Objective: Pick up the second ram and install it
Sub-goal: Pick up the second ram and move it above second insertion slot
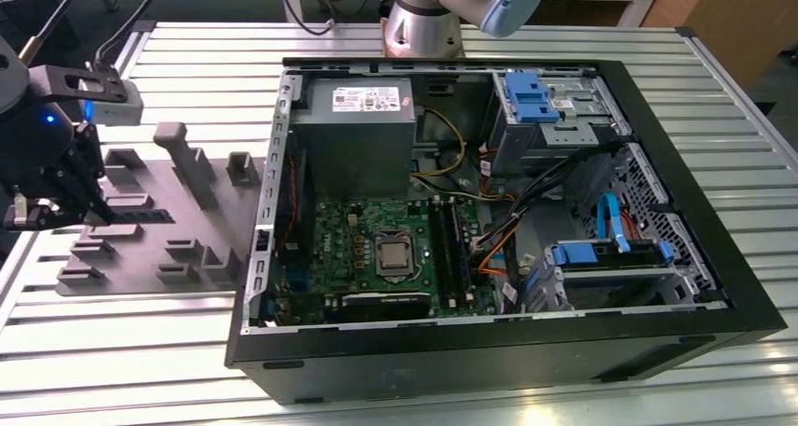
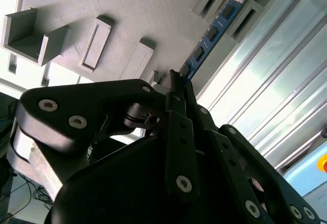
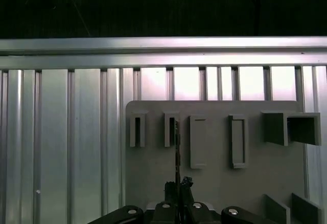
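The second ram (image 2: 214,27) is a thin blue board with dark chips, held on edge in my gripper's fingers above the grey tray (image 2: 127,9). In the first wrist view the ram (image 3: 177,147) shows edge-on as a dark line. My gripper (image 2: 173,78) is at the ram's near end, its fingers closed in on both sides of the board. In the exterior view the gripper (image 1: 97,206) hangs low over the tray (image 1: 187,248) at that view's left, with the ram (image 1: 140,213) just beside it. The black memory slots (image 1: 447,248) lie on the green motherboard (image 1: 362,244).
An open black computer case (image 1: 499,351) lies on the slatted metal table (image 1: 125,351) to the exterior view's right of the tray. It holds a grey power supply (image 1: 355,118), blue drive brackets (image 1: 530,94) and loose cables (image 1: 524,202). The arm's base (image 1: 424,24) stands behind the case.
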`<state>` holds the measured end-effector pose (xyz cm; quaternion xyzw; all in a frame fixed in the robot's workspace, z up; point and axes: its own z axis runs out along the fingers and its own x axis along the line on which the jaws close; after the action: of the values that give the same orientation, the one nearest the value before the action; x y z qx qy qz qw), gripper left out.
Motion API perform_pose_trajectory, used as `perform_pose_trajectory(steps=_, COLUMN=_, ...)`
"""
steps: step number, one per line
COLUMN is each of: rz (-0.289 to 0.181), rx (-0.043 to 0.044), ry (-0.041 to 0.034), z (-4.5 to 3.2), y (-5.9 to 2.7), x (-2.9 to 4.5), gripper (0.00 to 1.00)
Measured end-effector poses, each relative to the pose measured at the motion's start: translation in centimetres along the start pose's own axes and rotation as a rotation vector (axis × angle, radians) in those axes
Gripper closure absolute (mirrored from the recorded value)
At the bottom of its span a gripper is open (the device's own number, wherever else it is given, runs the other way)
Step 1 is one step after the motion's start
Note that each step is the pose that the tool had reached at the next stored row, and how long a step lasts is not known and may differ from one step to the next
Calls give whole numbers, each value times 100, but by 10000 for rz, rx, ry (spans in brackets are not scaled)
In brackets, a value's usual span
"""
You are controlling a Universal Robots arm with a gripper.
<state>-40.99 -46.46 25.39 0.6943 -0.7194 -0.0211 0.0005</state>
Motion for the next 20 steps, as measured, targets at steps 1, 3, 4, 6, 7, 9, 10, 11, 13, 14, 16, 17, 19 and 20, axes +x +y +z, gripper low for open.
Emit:
perform_pose_trajectory(steps=1, rz=0, rx=0, ry=0, z=-3, y=0, x=0, gripper=86)
perform_pose_trajectory(steps=3, rz=0, rx=-2, ry=2, z=-8, y=1, x=0, gripper=86)
perform_pose_trajectory(steps=4, rz=0, rx=-2, ry=1, z=-10, y=0, x=0, gripper=86)
perform_pose_trajectory(steps=6, rz=0, rx=-2, ry=2, z=-15, y=1, x=-1, gripper=86)
perform_pose_trajectory(steps=7, rz=0, rx=-2, ry=2, z=-17, y=1, x=-1, gripper=86)
perform_pose_trajectory(steps=9, rz=0, rx=-2, ry=2, z=-23, y=1, x=-1, gripper=86)
perform_pose_trajectory(steps=10, rz=0, rx=-2, ry=2, z=-26, y=1, x=-1, gripper=86)
perform_pose_trajectory(steps=11, rz=1, rx=-4, ry=3, z=-32, y=1, x=-1, gripper=86)
perform_pose_trajectory(steps=13, rz=0, rx=-3, ry=2, z=-44, y=2, x=-1, gripper=86)
perform_pose_trajectory(steps=14, rz=0, rx=-2, ry=2, z=-51, y=2, x=-1, gripper=86)
perform_pose_trajectory(steps=16, rz=0, rx=-2, ry=2, z=-65, y=2, x=-2, gripper=86)
perform_pose_trajectory(steps=17, rz=0, rx=-3, ry=2, z=-72, y=2, x=-2, gripper=86)
perform_pose_trajectory(steps=19, rz=0, rx=-1, ry=1, z=-80, y=3, x=-2, gripper=86)
perform_pose_trajectory(steps=20, rz=0, rx=-1, ry=1, z=-86, y=3, x=-3, gripper=86)
